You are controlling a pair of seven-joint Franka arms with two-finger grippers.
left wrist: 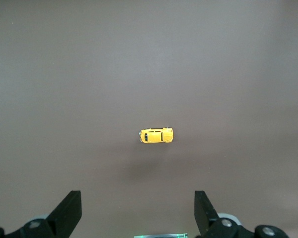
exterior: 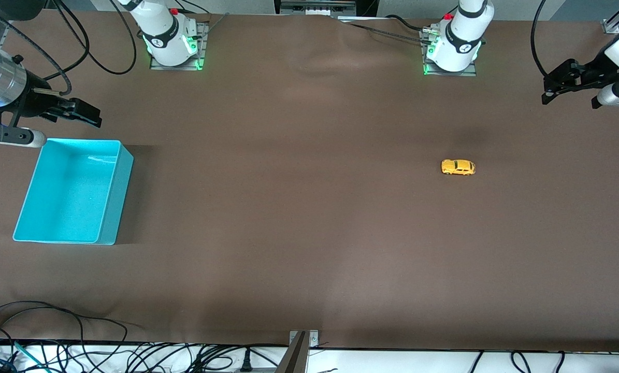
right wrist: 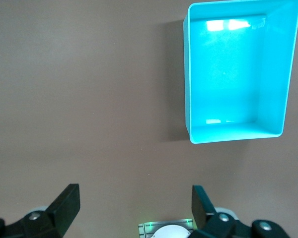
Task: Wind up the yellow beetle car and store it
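Note:
The yellow beetle car point(exterior: 458, 167) stands on its wheels on the brown table, toward the left arm's end. In the left wrist view the car point(left wrist: 156, 135) lies well ahead of my left gripper point(left wrist: 137, 197), whose jaws are wide open and empty. That left gripper point(exterior: 551, 88) hangs high over the table at the left arm's end. My right gripper point(exterior: 87, 115) hovers high over the table, off to the side of the turquoise bin; it is open with nothing in it point(right wrist: 135, 192).
The turquoise bin point(right wrist: 233, 133) is empty and sits at the right arm's end of the table. Both arm bases point(exterior: 172, 44) point(exterior: 451, 52) stand along the table's edge farthest from the front camera. Cables point(exterior: 81, 352) trail past the nearest edge.

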